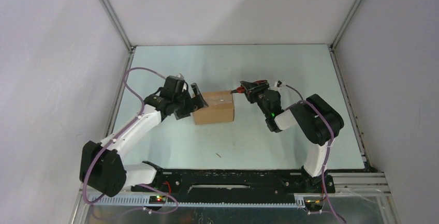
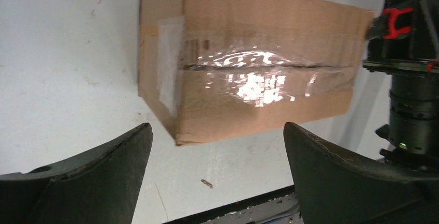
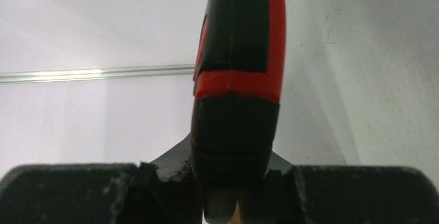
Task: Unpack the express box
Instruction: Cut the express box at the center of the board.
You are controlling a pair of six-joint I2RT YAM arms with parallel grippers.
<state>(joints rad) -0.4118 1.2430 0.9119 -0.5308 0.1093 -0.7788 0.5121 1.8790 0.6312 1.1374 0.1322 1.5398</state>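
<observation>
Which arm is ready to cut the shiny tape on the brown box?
Right. The right pincer is shut on the red-and-black utility knife, its tip at the right end of the brown cardboard box. The left pincer is open and empty beside the left end.

Matt brown cardboard is seen on the express box [image 2: 269,22], sealed with glossy, wrinkled clear tape [image 2: 248,76]. The knife [image 3: 235,81] is cased in smooth red-and-black plastic.
</observation>
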